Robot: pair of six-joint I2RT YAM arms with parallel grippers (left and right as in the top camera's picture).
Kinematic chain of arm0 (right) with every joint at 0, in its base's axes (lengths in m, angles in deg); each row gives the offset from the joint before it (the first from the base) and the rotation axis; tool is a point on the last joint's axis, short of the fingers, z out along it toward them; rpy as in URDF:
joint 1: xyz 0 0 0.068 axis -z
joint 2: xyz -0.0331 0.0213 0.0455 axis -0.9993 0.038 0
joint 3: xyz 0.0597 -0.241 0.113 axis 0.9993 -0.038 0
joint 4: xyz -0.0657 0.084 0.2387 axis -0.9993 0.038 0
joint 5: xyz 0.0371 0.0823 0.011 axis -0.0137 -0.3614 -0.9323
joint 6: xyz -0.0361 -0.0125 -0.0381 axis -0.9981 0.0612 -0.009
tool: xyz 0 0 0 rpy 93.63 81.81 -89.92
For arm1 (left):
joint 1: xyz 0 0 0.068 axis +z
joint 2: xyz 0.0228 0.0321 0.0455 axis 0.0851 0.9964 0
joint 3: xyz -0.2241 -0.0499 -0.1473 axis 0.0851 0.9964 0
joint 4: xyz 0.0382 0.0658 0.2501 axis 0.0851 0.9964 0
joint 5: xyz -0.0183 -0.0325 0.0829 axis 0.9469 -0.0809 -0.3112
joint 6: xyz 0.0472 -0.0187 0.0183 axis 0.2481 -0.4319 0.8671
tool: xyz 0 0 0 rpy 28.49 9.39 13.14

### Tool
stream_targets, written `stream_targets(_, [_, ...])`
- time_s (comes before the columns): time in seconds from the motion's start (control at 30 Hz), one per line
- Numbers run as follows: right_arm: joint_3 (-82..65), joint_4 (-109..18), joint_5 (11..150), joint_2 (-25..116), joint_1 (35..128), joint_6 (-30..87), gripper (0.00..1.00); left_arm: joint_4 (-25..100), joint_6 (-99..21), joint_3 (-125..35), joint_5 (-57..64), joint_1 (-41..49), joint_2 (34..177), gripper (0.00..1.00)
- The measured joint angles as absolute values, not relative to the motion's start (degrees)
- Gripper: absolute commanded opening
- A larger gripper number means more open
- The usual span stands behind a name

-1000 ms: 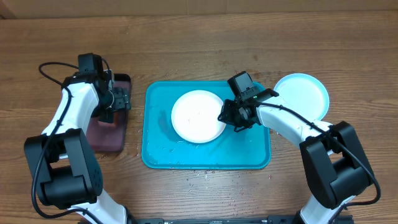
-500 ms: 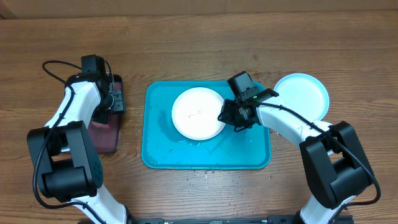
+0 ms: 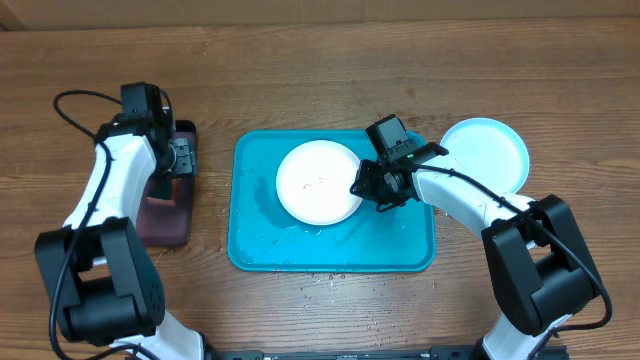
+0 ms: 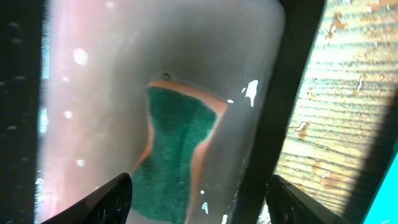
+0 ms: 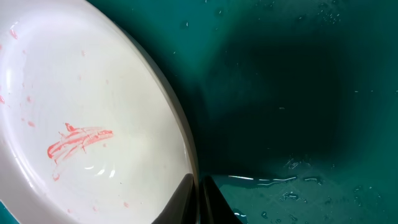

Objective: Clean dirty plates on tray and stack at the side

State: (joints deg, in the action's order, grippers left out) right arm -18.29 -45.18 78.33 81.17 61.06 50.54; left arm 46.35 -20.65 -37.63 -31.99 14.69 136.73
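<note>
White plate (image 3: 315,185): lies flat in tray (image 3: 250,245), about mid-length and toward the far side, with a red smear (image 5: 78,140) on its face. Round, no long axis.
Blue plate (image 3: 490,150): flat on the table, just off the tray's far right corner.
Tray: long axis left to right, floor wet.
Right gripper (image 3: 362,187): closed at the white plate's right rim; whether it pinches the rim cannot be told.
Left gripper (image 3: 182,160): jaws wide apart, holding nothing, above dark tray (image 3: 165,225), which contains a green sponge (image 4: 174,149).
</note>
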Motion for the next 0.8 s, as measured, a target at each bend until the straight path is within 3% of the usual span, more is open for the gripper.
stream_targets(0.33, [-18.3,-45.2,78.4,81.2,61.1,50.6,0.06,46.5,-21.0,-37.7,-33.0,17.0,139.3,0.66])
stream_targets(0.47, [-18.3,-45.2,78.3,81.2,61.1,50.5,0.06,46.6,-21.3,-37.7,-33.0,17.0,142.6,0.48])
stream_targets(0.63, [-18.3,-45.2,78.3,81.2,61.1,50.5,0.06,46.5,-21.4,-37.8,-33.2,17.0,146.0,0.13])
stream_targets(0.8, [-18.3,-45.2,78.3,81.2,61.1,50.6,0.06,45.8,-21.2,-38.0,-29.3,17.3,146.5,0.06])
